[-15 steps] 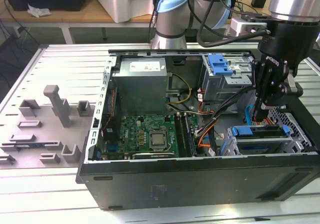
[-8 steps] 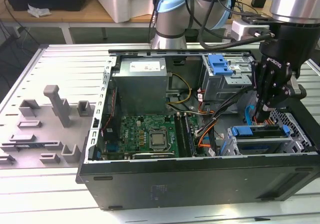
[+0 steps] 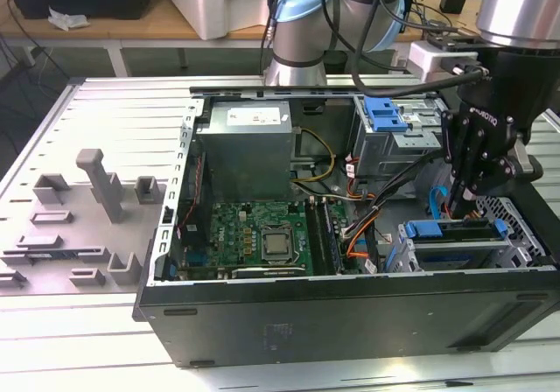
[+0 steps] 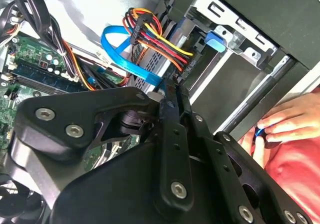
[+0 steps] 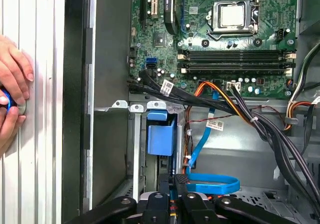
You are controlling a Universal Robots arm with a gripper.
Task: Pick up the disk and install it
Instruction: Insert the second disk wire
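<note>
Your open computer case point(image 3: 350, 322) is lying on its side on the slatted table point(image 3: 87, 103), taking up the half of the table toward the exterior view's right. The arm is reaching down into the case's near corner on that same side.

A drive cage point(image 3: 411, 254) is sitting in that corner, and the disk point(image 3: 455, 229) is resting in it. The disk's blue carrier frame is showing as a long bar along the top. Its long axis is running parallel to the case's near wall, from the exterior view's left to its right.

The gripper point(image 3: 462, 206) is hanging just beyond the disk, on its far side by the cables. So the disk is lying off to the near side of the fingertips, not straight below them. The fingers are drawn close together, and their tips are at the cables behind the disk. You cannot tell whether they are pinching a cable or only close to it.

In the first wrist view a blue data cable point(image 5: 210, 185) is looping just beside the fingertips. Outside the case wall, a person's hand point(image 5: 12, 86) is resting on the table.
</note>
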